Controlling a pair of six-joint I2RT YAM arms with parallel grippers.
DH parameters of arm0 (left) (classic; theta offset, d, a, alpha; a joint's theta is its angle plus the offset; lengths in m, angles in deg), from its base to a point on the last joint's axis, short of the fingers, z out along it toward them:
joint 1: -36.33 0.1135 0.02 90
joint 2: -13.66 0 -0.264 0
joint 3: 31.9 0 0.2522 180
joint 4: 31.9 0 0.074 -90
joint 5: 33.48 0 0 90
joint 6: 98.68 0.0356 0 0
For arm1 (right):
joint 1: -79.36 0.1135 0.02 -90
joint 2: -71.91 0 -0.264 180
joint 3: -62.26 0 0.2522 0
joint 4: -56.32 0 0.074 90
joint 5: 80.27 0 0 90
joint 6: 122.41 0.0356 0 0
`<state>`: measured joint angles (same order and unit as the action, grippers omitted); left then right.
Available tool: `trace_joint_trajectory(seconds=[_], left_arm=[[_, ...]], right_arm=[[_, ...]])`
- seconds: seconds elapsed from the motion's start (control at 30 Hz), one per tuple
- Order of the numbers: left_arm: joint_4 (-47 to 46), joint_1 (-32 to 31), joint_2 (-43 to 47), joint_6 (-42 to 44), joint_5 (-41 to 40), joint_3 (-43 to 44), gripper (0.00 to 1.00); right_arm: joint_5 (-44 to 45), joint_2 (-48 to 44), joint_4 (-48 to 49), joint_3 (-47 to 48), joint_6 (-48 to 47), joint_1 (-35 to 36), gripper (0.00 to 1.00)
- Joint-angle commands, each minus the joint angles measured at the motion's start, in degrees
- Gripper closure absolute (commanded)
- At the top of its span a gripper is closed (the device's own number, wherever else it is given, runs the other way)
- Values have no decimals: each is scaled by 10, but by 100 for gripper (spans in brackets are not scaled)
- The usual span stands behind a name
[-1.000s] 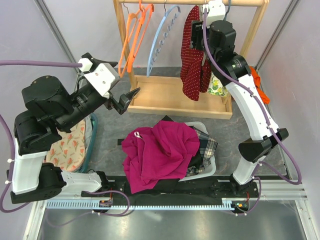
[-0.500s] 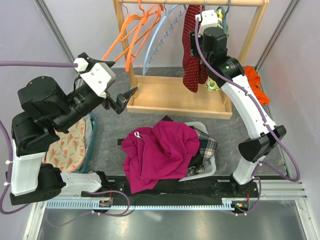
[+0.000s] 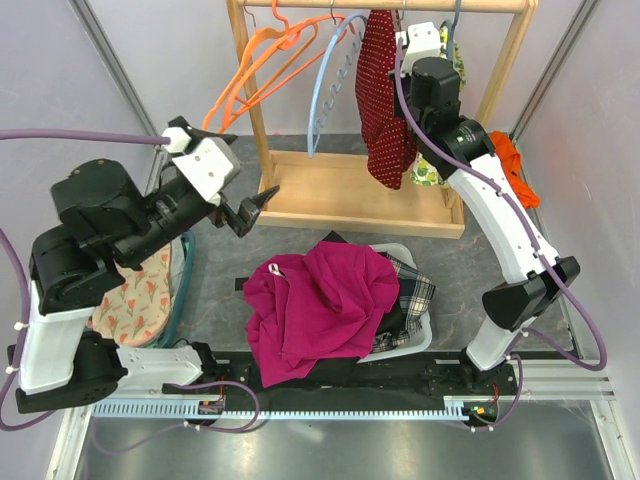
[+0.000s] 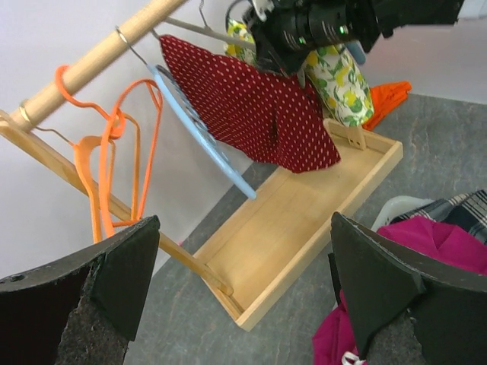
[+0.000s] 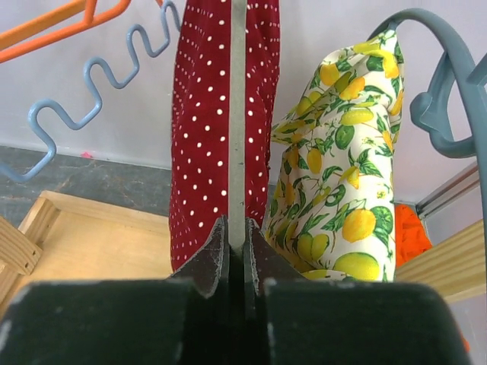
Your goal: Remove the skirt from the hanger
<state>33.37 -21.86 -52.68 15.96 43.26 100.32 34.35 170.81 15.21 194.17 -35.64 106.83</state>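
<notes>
Red polka-dot skirt (image 3: 385, 110) hangs draped over its grey hanger (image 5: 237, 114) on the wooden rail (image 3: 400, 5), so you've freed nothing yet. Your right claw (image 5: 236, 236) reaches up to the rail, pinched on the hanger's edge. Your left claw (image 3: 255, 210) hovers spread apart, well away.

Red white-dotted skirt (image 3: 383, 100) hangs draped on grey hanger (image 5: 237, 114) from wooden rod (image 3: 490, 5).
</notes>
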Motion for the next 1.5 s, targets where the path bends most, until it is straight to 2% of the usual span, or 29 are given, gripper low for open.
trace_joint_trajectory(seconds=[0.0,0.13,0.3,0.5,0.6,0.73,1.07,1.27,1.47], left_arm=[[-11,4,-4,-30,21,-56,1],[-26,4,-6,-28,22,-131,1],[-34,4,-8,-27,24,-134,1],[-44,4,-19,-40,26,-112,1],[-63,3,-37,-57,36,-117,1],[-98,-10,-90,-64,59,-128,1],[-123,-14,-199,-129,143,-81,1],[-124,-14,-236,-170,162,-19,1],[-119,-16,-266,-173,197,7,1]], right_arm=[[-24,-47,79,9,6,0,100],[-42,-60,85,43,26,-1,100],[-80,-107,54,48,67,0,100],[-149,-210,-75,-59,140,1,100],[-164,-272,-101,-126,159,7,100],[-189,-322,-141,-135,175,7,100],[-258,-390,-238,-81,202,7,100],[-289,-413,-241,-93,216,7,100],[-316,-418,-237,-89,228,8,100]])
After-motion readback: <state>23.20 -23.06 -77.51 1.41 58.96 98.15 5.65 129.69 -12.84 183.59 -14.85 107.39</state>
